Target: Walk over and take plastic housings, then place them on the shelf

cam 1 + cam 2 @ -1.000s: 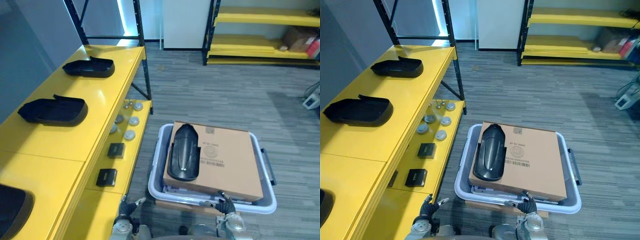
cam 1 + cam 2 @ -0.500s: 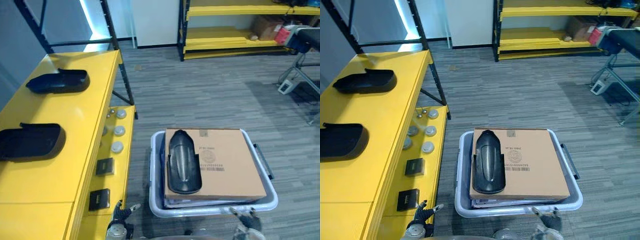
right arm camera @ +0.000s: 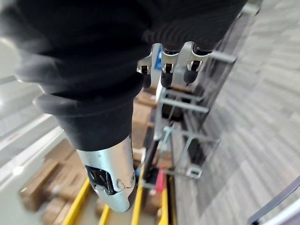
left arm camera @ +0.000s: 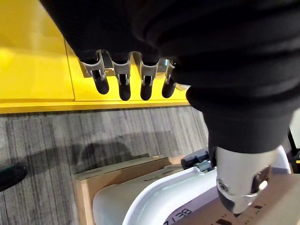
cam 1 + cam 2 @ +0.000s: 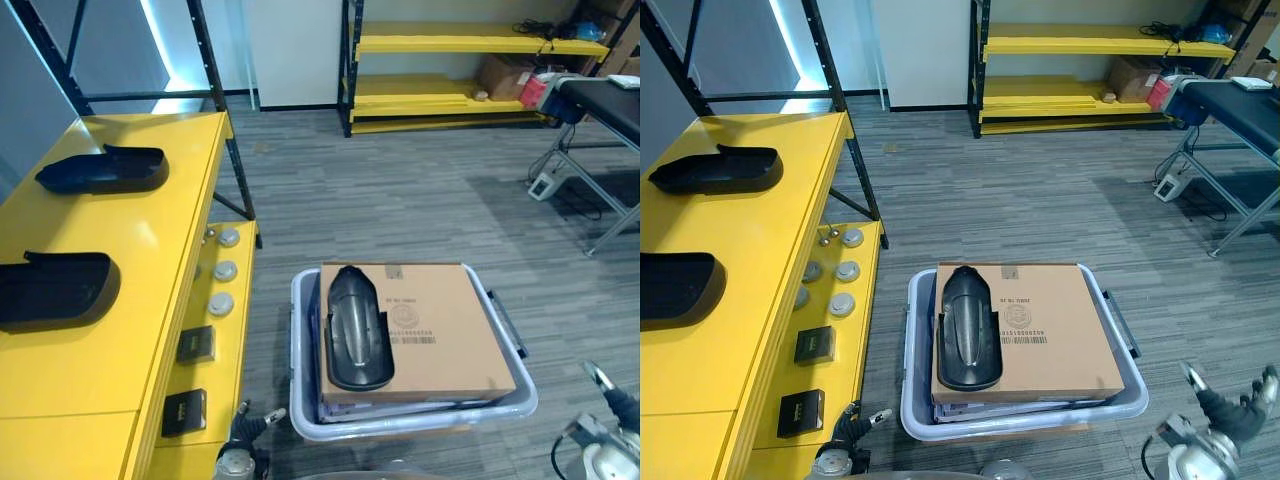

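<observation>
A black plastic housing (image 5: pixel 358 328) lies lengthwise on a cardboard box (image 5: pixel 440 330) that sits in a pale grey bin (image 5: pixel 400 420) on the floor in front of me. Two more black housings (image 5: pixel 100 170) (image 5: pixel 55 290) rest on the top of the yellow shelf (image 5: pixel 150 260) to my left. My left hand (image 5: pixel 245 428) hangs low between the shelf and the bin, its fingers (image 4: pixel 123 84) straight and holding nothing. My right hand (image 5: pixel 1225 412) is out at the lower right, well clear of the bin, fingers (image 3: pixel 168 65) relaxed and empty.
The shelf's lower tier holds several round parts (image 5: pixel 222 270) and two small black boxes (image 5: pixel 195 343). A black upright post (image 5: pixel 225 130) stands at the shelf's far corner. Yellow racking (image 5: pixel 470 70) lines the back wall. A dark metal-legged table (image 5: pixel 600 100) stands at the right.
The whole view has swung to the right, so the camera moved. My right hand has gone from the bin's front edge out to the lower right. The housing on the box has not shifted.
</observation>
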Available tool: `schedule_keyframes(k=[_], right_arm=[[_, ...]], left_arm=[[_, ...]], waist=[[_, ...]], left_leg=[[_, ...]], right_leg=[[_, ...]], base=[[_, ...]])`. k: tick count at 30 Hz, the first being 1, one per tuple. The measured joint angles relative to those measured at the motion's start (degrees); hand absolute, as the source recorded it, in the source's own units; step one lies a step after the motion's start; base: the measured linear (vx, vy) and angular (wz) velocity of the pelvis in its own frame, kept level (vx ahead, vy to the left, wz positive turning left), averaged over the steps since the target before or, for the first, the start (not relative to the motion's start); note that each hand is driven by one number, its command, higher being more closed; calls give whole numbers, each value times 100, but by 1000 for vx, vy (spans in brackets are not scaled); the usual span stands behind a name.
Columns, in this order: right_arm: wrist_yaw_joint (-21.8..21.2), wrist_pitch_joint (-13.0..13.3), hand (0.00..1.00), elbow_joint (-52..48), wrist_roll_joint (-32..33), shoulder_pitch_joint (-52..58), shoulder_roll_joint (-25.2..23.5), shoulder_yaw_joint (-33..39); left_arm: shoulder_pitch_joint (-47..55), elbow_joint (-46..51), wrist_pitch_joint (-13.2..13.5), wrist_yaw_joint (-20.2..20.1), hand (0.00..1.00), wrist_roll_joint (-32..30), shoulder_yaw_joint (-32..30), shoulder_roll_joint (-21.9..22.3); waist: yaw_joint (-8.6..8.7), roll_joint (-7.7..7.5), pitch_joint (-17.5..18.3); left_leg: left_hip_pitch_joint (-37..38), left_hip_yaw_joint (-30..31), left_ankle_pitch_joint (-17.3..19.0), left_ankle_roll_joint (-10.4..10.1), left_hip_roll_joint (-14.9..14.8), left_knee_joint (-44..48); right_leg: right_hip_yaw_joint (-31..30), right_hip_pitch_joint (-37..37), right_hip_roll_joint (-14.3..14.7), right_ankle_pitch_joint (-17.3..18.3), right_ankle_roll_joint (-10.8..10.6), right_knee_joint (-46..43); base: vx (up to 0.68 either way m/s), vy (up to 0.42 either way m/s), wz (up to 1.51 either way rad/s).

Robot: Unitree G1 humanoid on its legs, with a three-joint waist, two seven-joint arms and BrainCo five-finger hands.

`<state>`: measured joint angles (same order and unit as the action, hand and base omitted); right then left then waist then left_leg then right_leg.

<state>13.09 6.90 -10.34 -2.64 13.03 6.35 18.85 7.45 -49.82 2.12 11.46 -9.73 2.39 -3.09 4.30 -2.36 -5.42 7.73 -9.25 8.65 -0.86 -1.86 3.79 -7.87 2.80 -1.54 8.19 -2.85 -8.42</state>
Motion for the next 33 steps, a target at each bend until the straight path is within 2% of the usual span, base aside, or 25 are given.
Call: schedule_keyframes(k=[4,6,13,18,19,20,24,27,29,30,33], right_arm=[[-250,35,0,256,-244,-250,270,-495],[-343,-7,0,794,-422,-520,383,-732],[-312,-552,0,2538,-1349,-1329,333,-1232],[63,-1020,0,3672,-2041,-1861,30,-1121],[79,-1032,0,3702,-2057,-1879,15,-1106],[214,-1178,0,3948,-2183,-2099,-103,-945],[575,-1467,0,4715,-2468,-2679,-176,-606],[739,-1594,0,5281,-2479,-2965,-137,-299],[838,-1603,0,5500,-2476,-3184,-121,-294],[938,-1602,100,5648,-2463,-3434,-79,-282],[1096,-1597,100,6101,-2371,-4053,150,-4]], left_arm=[[56,7,56,-24,0,-1,45,-100],[54,6,59,-25,0,-2,59,-196],[51,14,67,-25,0,-7,205,-207],[40,134,65,-9,0,-8,204,-204],[38,139,65,-8,0,-8,204,-204],[39,228,64,10,0,-7,205,-200],[17,427,62,133,0,-5,214,-188],[-13,597,70,174,0,-4,260,-178],[-30,651,87,263,0,-1,259,-183],[-98,658,97,286,0,4,261,-189],[-277,676,97,376,0,12,394,-191]], waist=[[-81,-9,10],[-164,-26,14],[-250,-18,11],[-362,-1,-42],[-361,1,-47],[-369,23,-149],[-390,59,-424],[-514,94,-627],[-511,93,-677],[-511,91,-804],[-523,84,-1035]], left_leg=[[-63,199,-138,47,93,-111],[-134,288,-206,56,131,-159],[-356,487,-329,83,230,-227],[-512,741,-499,75,281,-381],[-519,757,-506,72,284,-382],[-576,782,-550,86,296,-384],[-898,927,-723,118,356,-391],[-980,1023,-789,148,410,-390],[-1158,1058,-875,171,435,-396],[-1249,1062,-923,184,446,-397],[-1422,1092,-1040,225,496,-413]], right_leg=[[203,20,-99,-43,-42,81],[298,36,-145,-112,-63,174],[517,-63,-255,-158,-110,281],[780,-127,-309,-260,-134,393],[792,-128,-314,-261,-135,393],[872,-159,-328,-302,-141,393],[994,-409,-386,-391,-167,393],[1112,-447,-444,-430,-187,397],[1117,-620,-463,-496,-199,401],[1120,-700,-472,-549,-218,410],[1214,-810,-516,-675,-234,474]], base=[[-30,10,31],[26,21,20],[9,11,19],[6,3,22],[-17,3,28],[-33,8,18],[-67,13,24],[-86,26,19],[-90,35,6],[-101,35,4],[-131,39,14]])
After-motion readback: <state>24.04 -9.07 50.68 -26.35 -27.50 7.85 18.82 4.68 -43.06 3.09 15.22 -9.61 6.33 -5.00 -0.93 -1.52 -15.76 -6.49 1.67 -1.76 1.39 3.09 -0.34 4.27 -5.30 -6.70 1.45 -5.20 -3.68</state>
